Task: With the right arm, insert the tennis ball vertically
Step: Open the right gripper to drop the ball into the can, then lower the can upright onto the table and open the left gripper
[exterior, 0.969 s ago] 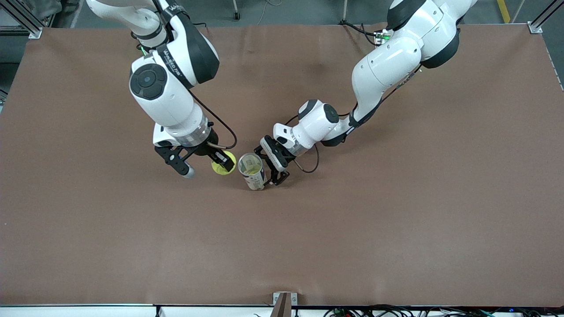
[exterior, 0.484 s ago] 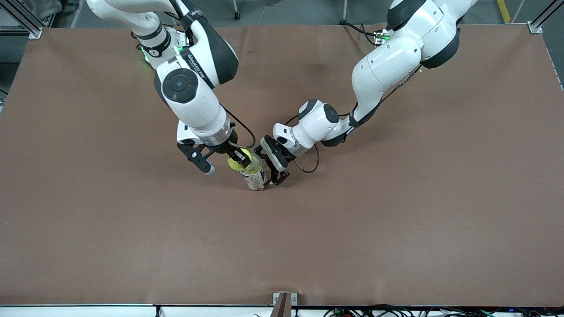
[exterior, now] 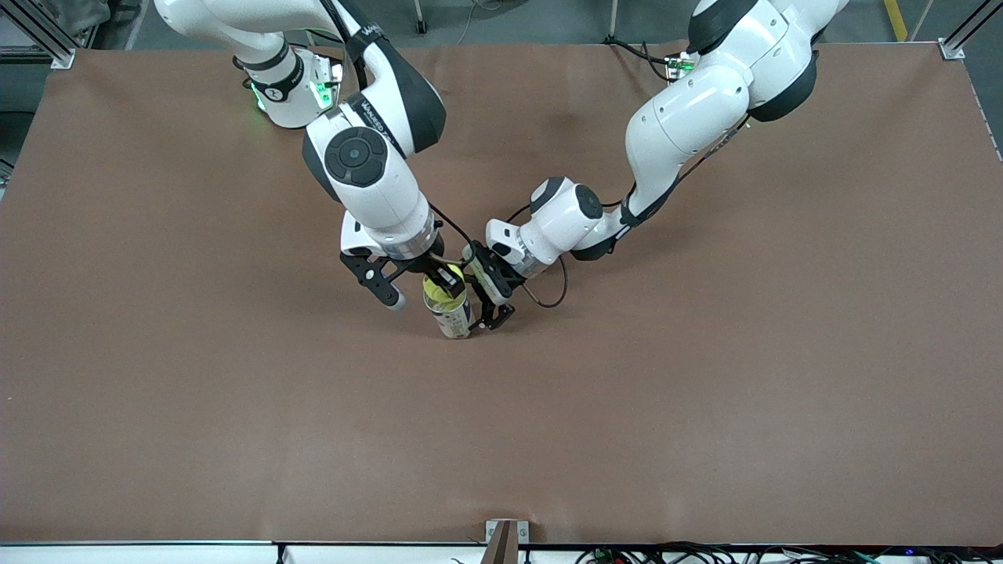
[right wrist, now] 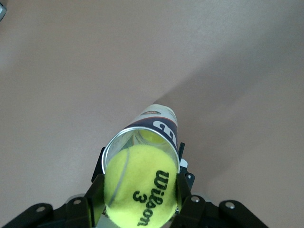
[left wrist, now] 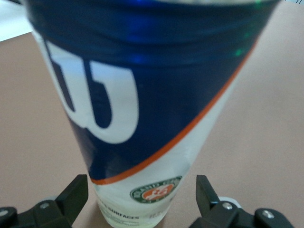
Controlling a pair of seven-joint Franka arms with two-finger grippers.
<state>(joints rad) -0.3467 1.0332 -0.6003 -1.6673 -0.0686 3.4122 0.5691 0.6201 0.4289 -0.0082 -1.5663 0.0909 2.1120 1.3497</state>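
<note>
A clear tennis-ball can [exterior: 454, 319] with a blue and white label stands upright on the brown table [exterior: 705, 392]. My right gripper [exterior: 441, 288] is shut on a yellow tennis ball [exterior: 439, 294] and holds it right over the can's open mouth. In the right wrist view the ball [right wrist: 142, 190] sits between the black fingers [right wrist: 95, 197] above the can's rim [right wrist: 118, 141], and another ball [right wrist: 153, 137] lies deep inside. My left gripper [exterior: 472, 301] stands open low around the can [left wrist: 142, 118], a finger [left wrist: 76, 194] on each side.
Both arms meet at the table's middle. A cable loops from the left wrist [exterior: 548, 298] onto the mat. A small metal bracket [exterior: 501, 534] sits at the table's edge nearest the front camera.
My right arm has carried the ball toward the left arm's end of the table, from beside the can to over its mouth. The left arm and the can have stayed still.
</note>
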